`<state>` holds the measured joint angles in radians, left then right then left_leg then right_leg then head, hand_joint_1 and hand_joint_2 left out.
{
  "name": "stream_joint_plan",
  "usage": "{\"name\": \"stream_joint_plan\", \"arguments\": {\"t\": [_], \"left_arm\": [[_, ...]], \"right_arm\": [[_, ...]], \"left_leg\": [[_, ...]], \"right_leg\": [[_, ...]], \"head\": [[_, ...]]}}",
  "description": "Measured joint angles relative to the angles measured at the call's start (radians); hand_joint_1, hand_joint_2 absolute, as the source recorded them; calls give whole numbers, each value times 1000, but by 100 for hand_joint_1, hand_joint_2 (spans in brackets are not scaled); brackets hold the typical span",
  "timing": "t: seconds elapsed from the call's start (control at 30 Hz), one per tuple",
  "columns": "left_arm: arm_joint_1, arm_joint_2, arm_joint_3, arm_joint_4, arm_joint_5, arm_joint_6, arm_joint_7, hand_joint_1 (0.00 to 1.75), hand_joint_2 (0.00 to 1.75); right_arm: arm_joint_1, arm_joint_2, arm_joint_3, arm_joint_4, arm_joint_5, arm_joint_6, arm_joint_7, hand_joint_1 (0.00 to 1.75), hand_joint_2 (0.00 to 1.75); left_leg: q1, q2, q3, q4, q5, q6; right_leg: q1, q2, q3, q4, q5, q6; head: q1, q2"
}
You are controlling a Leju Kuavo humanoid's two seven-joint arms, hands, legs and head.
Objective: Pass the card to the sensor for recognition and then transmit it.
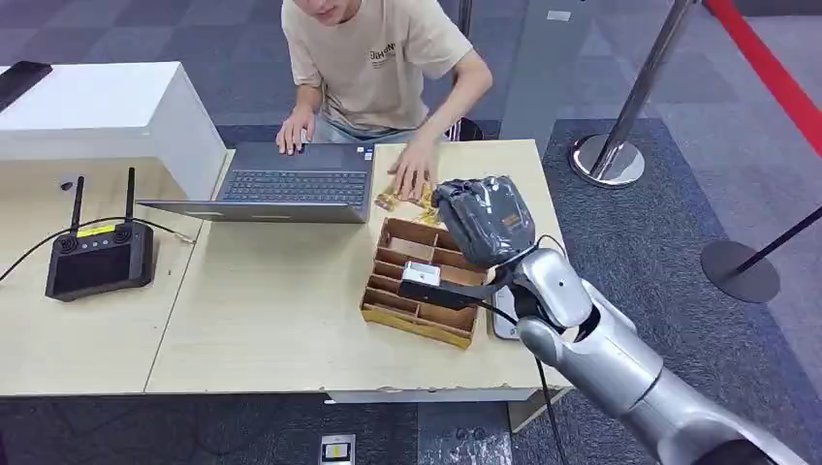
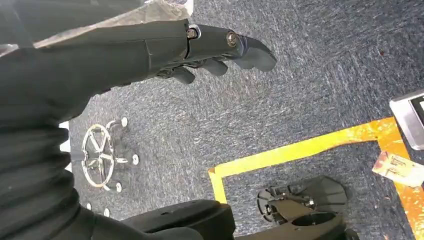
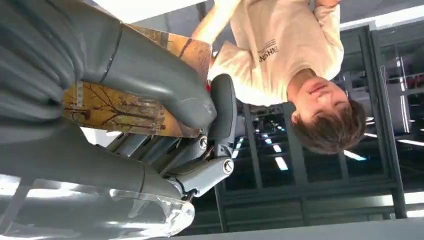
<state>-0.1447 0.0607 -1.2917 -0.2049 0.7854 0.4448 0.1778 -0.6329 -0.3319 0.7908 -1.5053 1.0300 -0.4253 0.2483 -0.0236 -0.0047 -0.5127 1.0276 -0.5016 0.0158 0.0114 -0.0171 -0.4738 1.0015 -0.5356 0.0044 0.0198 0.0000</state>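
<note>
My right hand point(image 1: 482, 221) hovers above the far right end of the wooden divided tray point(image 1: 388, 308) on the table. In the right wrist view it point(image 3: 165, 100) pinches a card point(image 3: 120, 107) printed with an autumn tree picture between its thumb and fingers. A small white-topped black sensor point(image 1: 422, 280) is mounted on my right wrist over the tray, just in front of and below that hand. My left hand point(image 2: 210, 47) hangs over grey carpet with its fingers apart and nothing in them. More yellowish cards point(image 1: 388, 201) lie beyond the tray under a person's hand point(image 1: 414, 176).
A person in a beige shirt point(image 1: 373, 58) sits across the table, one hand on an open laptop point(image 1: 291, 184). A black controller with two antennas point(image 1: 97, 254) lies at the left, near a white box point(image 1: 107, 111). Stanchion bases point(image 1: 608, 160) stand on the right.
</note>
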Motion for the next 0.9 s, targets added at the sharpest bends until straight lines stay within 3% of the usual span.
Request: {"name": "stream_joint_plan", "arguments": {"t": [0.27, 0.4, 0.47, 0.53, 0.7, 0.9], "left_arm": [[-3, 0, 0, 0, -5, 0, 0, 0, 175], [-3, 0, 0, 0, -1, 5, -8, 0, 175], [-2, 0, 0, 0, 3, 8, -16, 0, 175], [0, 0, 0, 0, 7, 12, -22, 0, 175], [5, 0, 0, 0, 11, 17, -26, 0, 175], [11, 0, 1, 0, 18, 18, -34, 0, 175]], "right_arm": [[0, 0, 0, 0, 2, 5, 0, 175, 175], [19, 0, -7, -3, -90, -63, -11, 175, 175], [44, 3, -22, -3, -223, -117, -52, 175, 175], [84, 10, -52, -2, -411, -166, -138, 175, 175], [171, 29, -132, 27, -721, -203, -323, 175, 175], [242, 34, -214, 71, -823, -219, -362, 175, 175]], "left_leg": [[0, 0, 0, 0, 0, 0], [0, 0, 0, 0, 0, 0], [0, 0, 0, 0, 0, 0], [0, 0, 0, 0, 0, 0], [0, 0, 0, 0, 0, 0], [0, 0, 0, 0, 0, 0]], "right_leg": [[0, 0, 0, 0, 0, 0], [0, 0, 0, 0, 0, 0], [0, 0, 0, 0, 0, 0], [0, 0, 0, 0, 0, 0], [0, 0, 0, 0, 0, 0], [0, 0, 0, 0, 0, 0]], "head": [[0, 0], [0, 0], [0, 0], [0, 0], [0, 0], [0, 0]]}}
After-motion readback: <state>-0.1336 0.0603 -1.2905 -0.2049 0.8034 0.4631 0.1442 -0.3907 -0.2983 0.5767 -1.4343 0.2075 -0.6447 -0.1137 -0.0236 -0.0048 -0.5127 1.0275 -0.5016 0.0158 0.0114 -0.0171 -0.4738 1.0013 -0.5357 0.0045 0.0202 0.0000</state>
